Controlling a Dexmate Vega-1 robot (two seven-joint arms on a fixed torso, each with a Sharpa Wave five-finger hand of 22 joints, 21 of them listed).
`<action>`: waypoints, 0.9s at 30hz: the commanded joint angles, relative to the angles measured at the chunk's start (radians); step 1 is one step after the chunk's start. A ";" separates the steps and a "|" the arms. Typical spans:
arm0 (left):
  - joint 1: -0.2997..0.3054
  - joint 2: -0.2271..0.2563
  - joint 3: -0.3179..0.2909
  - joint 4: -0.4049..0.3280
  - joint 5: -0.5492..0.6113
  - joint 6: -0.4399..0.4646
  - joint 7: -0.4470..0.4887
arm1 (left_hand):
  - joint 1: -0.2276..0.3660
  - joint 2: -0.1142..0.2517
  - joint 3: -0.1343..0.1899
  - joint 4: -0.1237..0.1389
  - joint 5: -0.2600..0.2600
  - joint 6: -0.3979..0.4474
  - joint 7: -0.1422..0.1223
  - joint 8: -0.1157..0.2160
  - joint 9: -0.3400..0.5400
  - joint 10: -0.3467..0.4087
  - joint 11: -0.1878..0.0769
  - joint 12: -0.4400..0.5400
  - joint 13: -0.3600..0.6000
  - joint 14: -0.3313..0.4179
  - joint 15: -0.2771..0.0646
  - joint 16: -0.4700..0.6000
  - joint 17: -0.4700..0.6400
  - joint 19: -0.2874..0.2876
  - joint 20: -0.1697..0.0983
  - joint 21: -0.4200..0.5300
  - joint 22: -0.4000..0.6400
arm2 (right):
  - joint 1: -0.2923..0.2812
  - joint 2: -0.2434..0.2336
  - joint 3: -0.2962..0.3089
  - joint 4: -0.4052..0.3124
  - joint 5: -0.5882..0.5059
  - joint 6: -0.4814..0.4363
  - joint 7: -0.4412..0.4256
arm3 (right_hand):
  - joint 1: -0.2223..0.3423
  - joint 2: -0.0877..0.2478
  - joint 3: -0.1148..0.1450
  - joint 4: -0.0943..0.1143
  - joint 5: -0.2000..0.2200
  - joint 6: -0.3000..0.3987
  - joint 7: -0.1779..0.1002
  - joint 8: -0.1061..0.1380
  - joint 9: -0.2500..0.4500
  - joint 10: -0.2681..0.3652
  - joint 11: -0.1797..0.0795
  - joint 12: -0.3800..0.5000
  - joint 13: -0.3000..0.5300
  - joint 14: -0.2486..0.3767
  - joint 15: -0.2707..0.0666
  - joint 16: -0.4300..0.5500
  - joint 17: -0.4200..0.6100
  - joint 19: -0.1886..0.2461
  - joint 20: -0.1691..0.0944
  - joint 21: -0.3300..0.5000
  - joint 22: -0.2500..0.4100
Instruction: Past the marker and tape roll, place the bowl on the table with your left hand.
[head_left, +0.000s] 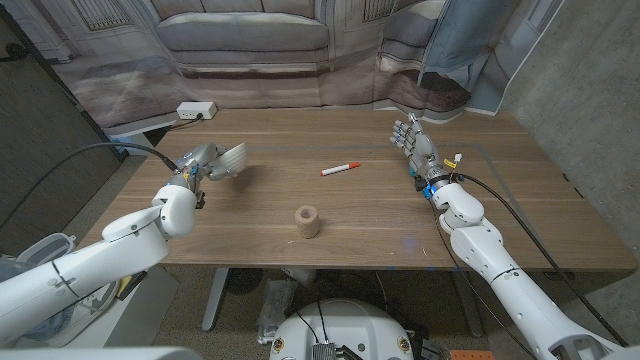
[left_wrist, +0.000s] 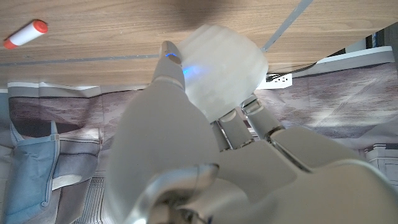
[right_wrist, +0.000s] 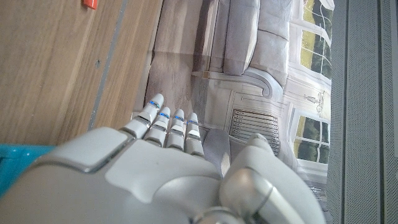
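Aloft, left hand (head_left: 197, 163) holds bowl (head_left: 229, 160) (blurred).

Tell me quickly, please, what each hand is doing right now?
Left hand: holding the white bowl.
Right hand: open, holding nothing.

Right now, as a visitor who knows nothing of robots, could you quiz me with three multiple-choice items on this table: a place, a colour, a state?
1. Where is the tape roll? A nearer the robot than the marker; B behind it; C off the table.
2. Marker cap colour? A blue; B red; C green.
3. The left hand? A empty; B resting on the marker; C holding the bowl.

A: the roll sits by the near edge.
B: its tip is red.
C: fingers grip the white bowl above the table.
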 joint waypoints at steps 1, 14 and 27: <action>0.052 0.017 -0.033 -0.036 -0.011 0.029 0.014 | 0.036 0.042 0.014 0.010 0.005 0.138 0.036 0.038 0.071 0.033 -0.018 0.006 0.097 0.036 -0.065 0.001 0.070 -0.006 -0.099 0.010 -0.001 | 0.001 -0.004 -0.003 0.000 0.005 0.004 -0.001 | 0.003 0.008 -0.001 0.001 0.001 0.005 0.003 0.002 0.002 0.008 -0.001 -0.003 0.006 0.005 0.000 -0.001 0.006 0.006 -0.033 -0.007 0.004; 0.093 0.030 -0.066 -0.046 -0.026 0.024 0.022 | 0.035 0.040 0.015 0.010 0.004 0.136 0.038 0.040 0.070 0.036 -0.022 0.003 0.099 0.037 -0.065 -0.003 0.076 -0.010 -0.098 0.017 -0.003 | 0.000 -0.005 -0.003 -0.008 0.002 0.004 -0.014 | 0.003 0.008 -0.002 0.001 0.001 0.005 0.004 0.002 0.002 0.008 -0.002 -0.003 0.006 0.007 0.000 0.000 0.006 0.008 -0.032 -0.009 0.004; 0.126 0.045 -0.084 -0.075 -0.027 0.054 0.024 | 0.033 0.039 0.016 0.011 0.004 0.135 0.040 0.042 0.069 0.040 -0.022 0.000 0.099 0.038 -0.064 -0.008 0.081 -0.014 -0.096 0.025 -0.004 | -0.003 -0.003 -0.001 -0.005 0.006 0.017 -0.022 | 0.002 0.008 -0.003 0.001 0.001 0.005 0.005 0.002 0.002 0.008 0.000 -0.003 0.006 0.007 0.000 -0.001 0.006 0.010 -0.033 -0.012 0.005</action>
